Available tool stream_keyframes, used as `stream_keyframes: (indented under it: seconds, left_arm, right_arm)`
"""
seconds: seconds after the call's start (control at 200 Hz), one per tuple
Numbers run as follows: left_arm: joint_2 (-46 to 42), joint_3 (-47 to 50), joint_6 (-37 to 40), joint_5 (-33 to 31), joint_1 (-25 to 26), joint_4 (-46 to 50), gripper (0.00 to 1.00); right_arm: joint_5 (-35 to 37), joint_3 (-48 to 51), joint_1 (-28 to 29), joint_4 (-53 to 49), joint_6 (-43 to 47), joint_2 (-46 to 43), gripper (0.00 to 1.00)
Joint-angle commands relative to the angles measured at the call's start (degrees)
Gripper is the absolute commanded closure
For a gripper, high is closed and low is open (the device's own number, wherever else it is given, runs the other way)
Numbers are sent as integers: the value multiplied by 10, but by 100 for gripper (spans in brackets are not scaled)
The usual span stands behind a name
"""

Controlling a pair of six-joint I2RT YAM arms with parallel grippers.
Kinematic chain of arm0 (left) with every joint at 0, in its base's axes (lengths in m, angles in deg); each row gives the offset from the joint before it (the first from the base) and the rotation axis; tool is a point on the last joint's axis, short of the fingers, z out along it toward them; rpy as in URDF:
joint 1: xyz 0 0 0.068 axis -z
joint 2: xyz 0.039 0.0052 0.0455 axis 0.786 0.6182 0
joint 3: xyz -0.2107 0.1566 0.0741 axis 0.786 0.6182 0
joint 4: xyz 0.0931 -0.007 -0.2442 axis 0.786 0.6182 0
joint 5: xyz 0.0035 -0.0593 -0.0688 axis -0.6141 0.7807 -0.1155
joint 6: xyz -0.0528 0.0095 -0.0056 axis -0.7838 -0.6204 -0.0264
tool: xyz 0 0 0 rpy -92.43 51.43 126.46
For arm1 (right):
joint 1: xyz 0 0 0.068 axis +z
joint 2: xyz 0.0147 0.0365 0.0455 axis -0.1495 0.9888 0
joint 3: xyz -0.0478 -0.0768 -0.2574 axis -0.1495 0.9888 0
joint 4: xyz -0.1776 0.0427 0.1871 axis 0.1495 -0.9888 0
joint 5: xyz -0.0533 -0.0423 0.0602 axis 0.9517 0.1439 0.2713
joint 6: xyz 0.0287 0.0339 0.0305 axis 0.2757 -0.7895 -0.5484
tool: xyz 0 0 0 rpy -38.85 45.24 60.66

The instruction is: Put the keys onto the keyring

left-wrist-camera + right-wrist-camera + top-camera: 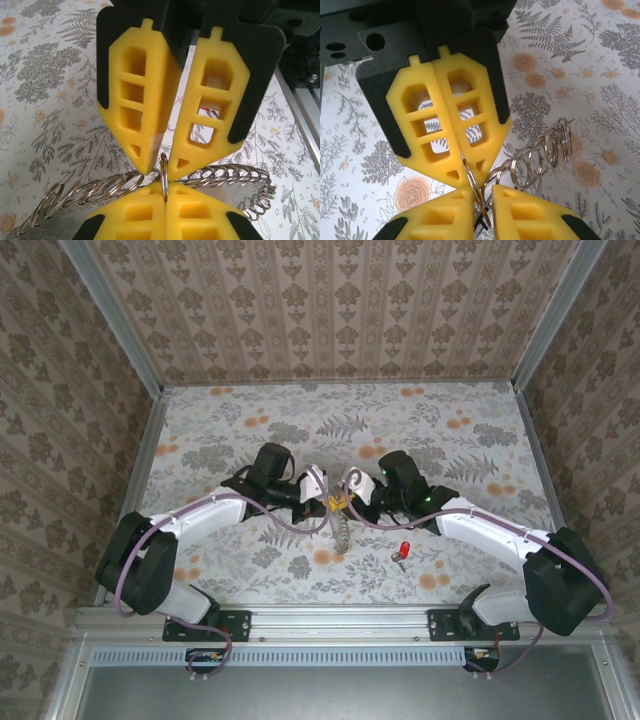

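Keyring (165, 175), a chain of linked rings, hangs above the table (450, 440) pinched in the left claw, left claw (318, 483) clamped on one ring, right claw slightly open; risk: ring slips if left grip loosens, red-headed key (404, 549) unthreaded on table

The tabletop (450, 455) is showing a pale cloth printed with grey ferns and leaves and small orange blossoms. The walls (330, 310) are wearing beige paper with brown damask motifs in vertical stripes. Both arms are gleaming white with black joints, and purple cables are looping along them. Each pincer's fingers (135, 100) are glowing bright yellow against black backing. The keyring (540, 152) is shining silvery. A key (404, 549) is showing a red head.
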State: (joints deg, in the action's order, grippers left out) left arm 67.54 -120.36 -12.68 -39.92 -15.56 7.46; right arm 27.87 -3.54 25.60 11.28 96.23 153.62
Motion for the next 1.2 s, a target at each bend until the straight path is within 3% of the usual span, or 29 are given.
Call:
stream_keyframes:
  seconds: [0.0,0.305,0.495,0.53,0.64,0.845,1.195]
  left_arm:
    - [-20,11,-24,58,-7,-49,100]
    - [-28,25,-41,77,-16,-77,100]
    - [-34,25,-32,46,-18,-56,100]
    - [-35,22,-27,33,-17,-44,95]
    - [-38,18,-16,11,-16,-23,88]
    - [-33,-1,3,2,-10,15,83]
    - [-12,-18,12,4,2,25,82]
  right_arm:
    - [-50,13,-9,72,-16,-8,79]
    - [-58,35,-17,101,-15,4,85]
    - [-52,20,-16,61,-1,4,96]
    - [-50,14,-14,48,4,4,97]
    - [-30,-1,-7,23,17,2,98]
    - [15,-40,13,-46,49,12,98]
    - [22,-59,25,-61,54,10,97]
